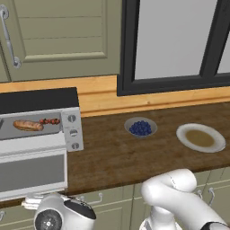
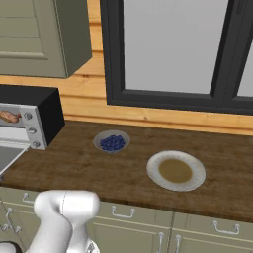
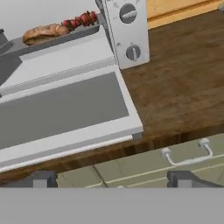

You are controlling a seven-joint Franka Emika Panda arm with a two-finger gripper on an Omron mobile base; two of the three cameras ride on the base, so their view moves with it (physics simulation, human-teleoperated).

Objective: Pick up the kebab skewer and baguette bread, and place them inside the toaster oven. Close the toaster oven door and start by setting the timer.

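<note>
food loaded, toaster oven door folded down flat

inside the silver-grey toaster oven, the golden baguette bread is laid on the rack, with the dark-chunked kebab skewer just beside its right end, toward the knob column.

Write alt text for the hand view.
A toaster oven sits on a wooden counter with its door folded down open; a baguette and kebab skewer lie inside. The open gripper hovers near the door's front edge.
</note>
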